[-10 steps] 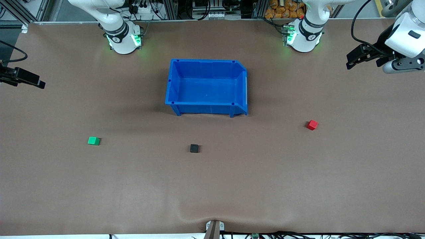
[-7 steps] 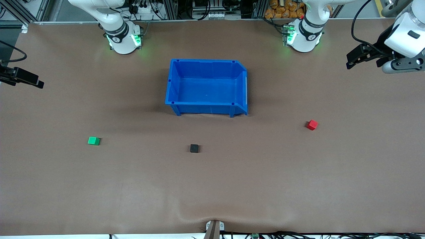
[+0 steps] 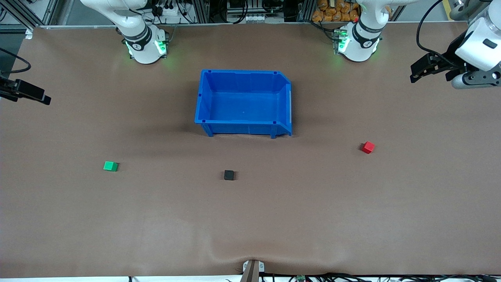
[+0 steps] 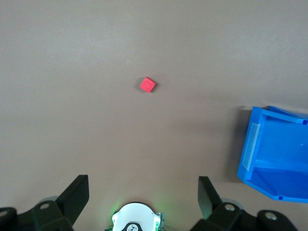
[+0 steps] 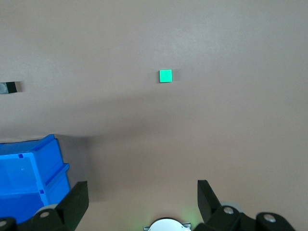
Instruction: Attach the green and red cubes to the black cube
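Both grippers hovering empty, fingers apart: left gripper (image 3: 418,72) over left arm's table end, right gripper (image 3: 39,96) over right arm's end; cubes untouched

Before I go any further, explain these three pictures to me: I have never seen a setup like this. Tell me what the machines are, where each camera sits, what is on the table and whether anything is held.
Two white robot arms stand at one edge of a brown table; each ends in a two-finger tool. The wide picture comes from a high camera facing them. The other two come from cameras on the arms' wrists, looking down past their own fingers.

The left arm's tool hangs over its end of the table, the right arm's tool over the other end. Both are open and hold nothing.

On the table lie a small matte black cube, a small bright green cube toward the right arm's end, and a small bright red cube toward the left arm's end. All three lie apart. An open blue plastic bin stands farther from the front camera than the black cube.
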Motion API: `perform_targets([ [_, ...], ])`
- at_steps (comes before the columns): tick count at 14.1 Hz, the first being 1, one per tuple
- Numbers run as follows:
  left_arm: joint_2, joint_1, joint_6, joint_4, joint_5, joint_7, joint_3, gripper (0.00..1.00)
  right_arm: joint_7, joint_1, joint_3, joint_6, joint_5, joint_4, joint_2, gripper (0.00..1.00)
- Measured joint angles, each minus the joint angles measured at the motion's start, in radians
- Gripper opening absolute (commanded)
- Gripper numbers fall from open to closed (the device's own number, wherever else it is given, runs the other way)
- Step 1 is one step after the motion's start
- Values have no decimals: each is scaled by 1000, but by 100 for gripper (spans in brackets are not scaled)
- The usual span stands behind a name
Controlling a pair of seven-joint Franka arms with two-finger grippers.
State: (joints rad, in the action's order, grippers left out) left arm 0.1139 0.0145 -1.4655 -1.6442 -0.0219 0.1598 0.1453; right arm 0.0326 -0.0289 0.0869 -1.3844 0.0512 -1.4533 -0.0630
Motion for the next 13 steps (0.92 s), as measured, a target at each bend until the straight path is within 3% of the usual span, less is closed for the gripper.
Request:
perform_targets([
  [13, -53, -16, -2, -6, 0, 0, 23, 100, 13, -40, 13, -8, 7, 6, -162, 100],
])
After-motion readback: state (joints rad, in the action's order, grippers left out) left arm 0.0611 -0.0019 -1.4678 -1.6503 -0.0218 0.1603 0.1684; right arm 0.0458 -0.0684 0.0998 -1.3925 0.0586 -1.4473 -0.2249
